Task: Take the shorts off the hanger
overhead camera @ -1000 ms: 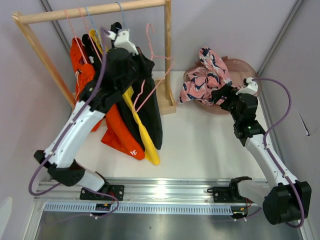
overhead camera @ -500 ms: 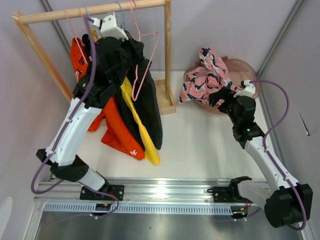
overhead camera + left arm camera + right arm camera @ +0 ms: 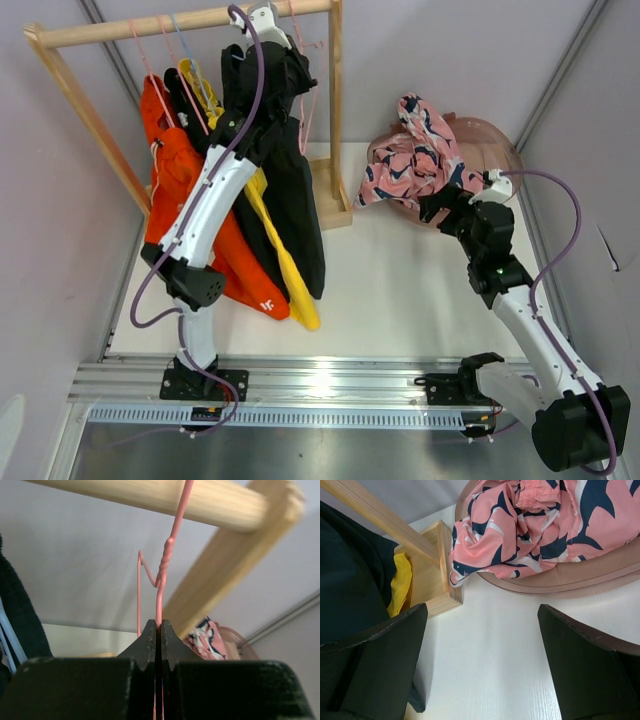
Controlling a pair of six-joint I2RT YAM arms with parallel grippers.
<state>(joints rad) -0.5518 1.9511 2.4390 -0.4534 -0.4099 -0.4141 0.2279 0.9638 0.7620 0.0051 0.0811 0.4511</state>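
While the left end effector [image 3: 158, 626] is clenched on the neck of a pink wire hanger [image 3: 164, 565] just under the wooden rail [image 3: 215, 500], orange shorts [image 3: 165, 170], black shorts [image 3: 298, 200] and yellow shorts [image 3: 290, 265] hang below it. The right end effector [image 3: 480, 615] gapes wide and empty above the bench [image 3: 490, 670]. The pink floral shorts [image 3: 530, 525] lie just ahead of it in a brown bowl [image 3: 600, 567].
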